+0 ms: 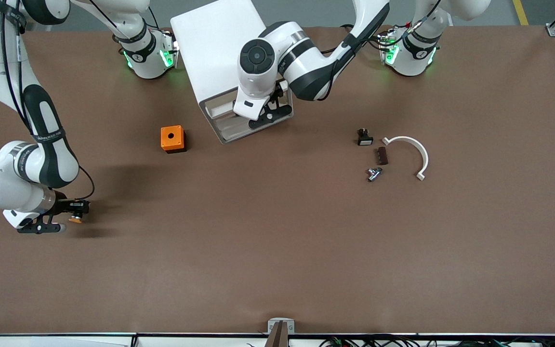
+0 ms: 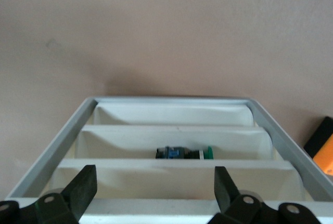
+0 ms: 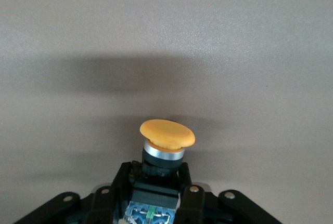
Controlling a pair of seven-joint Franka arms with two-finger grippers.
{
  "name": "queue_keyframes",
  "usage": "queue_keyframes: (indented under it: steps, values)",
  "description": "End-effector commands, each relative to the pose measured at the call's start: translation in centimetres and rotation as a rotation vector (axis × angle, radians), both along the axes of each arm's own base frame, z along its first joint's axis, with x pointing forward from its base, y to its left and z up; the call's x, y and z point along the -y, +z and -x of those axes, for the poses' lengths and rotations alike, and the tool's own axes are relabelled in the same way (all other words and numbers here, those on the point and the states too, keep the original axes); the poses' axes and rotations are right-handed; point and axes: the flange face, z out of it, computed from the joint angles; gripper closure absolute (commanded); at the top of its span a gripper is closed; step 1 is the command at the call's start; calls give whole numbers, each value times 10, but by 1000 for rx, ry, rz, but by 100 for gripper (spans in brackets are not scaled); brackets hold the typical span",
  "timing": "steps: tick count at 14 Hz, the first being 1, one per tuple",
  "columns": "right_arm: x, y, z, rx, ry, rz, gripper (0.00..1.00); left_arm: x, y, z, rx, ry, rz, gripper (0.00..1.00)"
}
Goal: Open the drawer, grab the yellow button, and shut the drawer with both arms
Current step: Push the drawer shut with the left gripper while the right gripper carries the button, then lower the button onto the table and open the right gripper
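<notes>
Brown table (image 1: 277,250), contents as found.

Loose items: an orange plastic cube with a round black hole in its top (image 1: 172,139), beside the cabinet toward the right arm's end. Toward the left arm's end, a cluster: a small black part with a white face (image 1: 364,138), a dark brown ridged block (image 1: 382,155), a small silver metal fitting (image 1: 373,173) and a curved white plastic half-ring (image 1: 412,153). None of these lies between either gripper and its work.

Button (image 3: 166,143): small push button, domed orange-yellow cap, silver collar, black and blue body. It sits between the fingers (image 3: 188,193) of the right gripper (image 1: 72,218), which are closed against its body, cap pointing outward, low over bare table at the right arm's end, well apart from the cabinet.

Cabinet (image 1: 219,53): large white box. Its uppermost drawer (image 2: 171,110), a shallow white tray, appears pulled out. A lower tray holds a small component with a black-and-blue body and green cap (image 2: 184,153).

Left gripper (image 2: 153,190): at the cabinet's front, fingers spread wide, holding nothing, just over the edge of the trays.
</notes>
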Motion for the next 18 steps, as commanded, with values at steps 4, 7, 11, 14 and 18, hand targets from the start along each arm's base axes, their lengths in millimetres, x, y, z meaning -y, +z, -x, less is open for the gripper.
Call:
queue_keyframes:
  steps: [4, 7, 11, 14, 18]
  values:
    - [0, -1, -1, 2, -5, -4, 0, 8, 6, 15, -105, 27, 43, 1]
    - [-5, 3, -3, 8, 4, -4, 0, 10, -1, 17, -157, 50, 57, 1]
    - [-5, 34, -6, 0, 6, -10, 0, 7, -11, 12, -168, 57, 50, 1]
    - [-12, 77, -8, -70, 7, -38, 0, -1, -8, 1, -151, 61, 49, 1]
    - [-19, 156, 2, -88, 6, -60, 0, -37, 11, -47, -46, -12, 74, 1]
